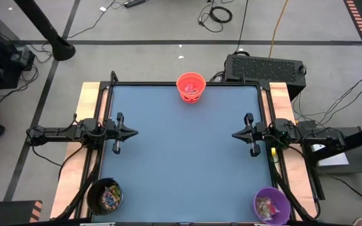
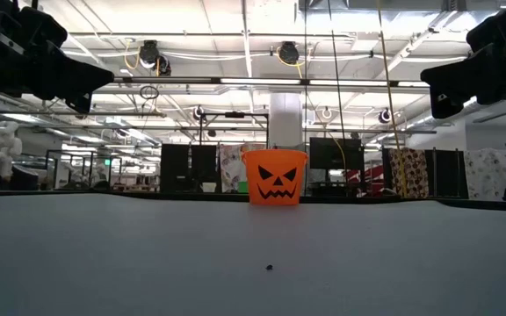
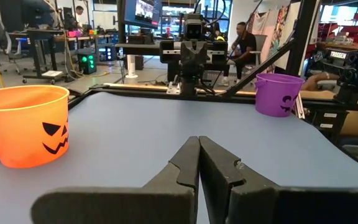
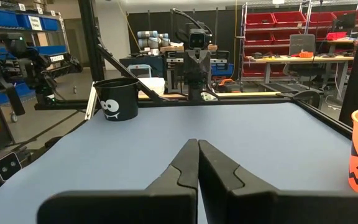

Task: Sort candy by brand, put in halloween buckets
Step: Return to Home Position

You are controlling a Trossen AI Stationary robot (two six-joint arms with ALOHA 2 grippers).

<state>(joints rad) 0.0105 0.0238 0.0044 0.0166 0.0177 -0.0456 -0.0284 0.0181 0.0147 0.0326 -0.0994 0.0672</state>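
Jaws pressed together, holding nothing: left jaws at the counter's [image 1: 181, 163] left edge, right jaws at its right edge, tips facing. Candy [image 1: 110, 198] lies inside orange bucket [image 1: 191, 87] far middle, black bucket [image 1: 104, 196] left corner, purple bucket [image 1: 271, 205] right corner

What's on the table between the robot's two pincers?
Nothing. Only the bare blue table top lies between the shut left pincer and the shut right pincer. The high view and both wrist views show it.
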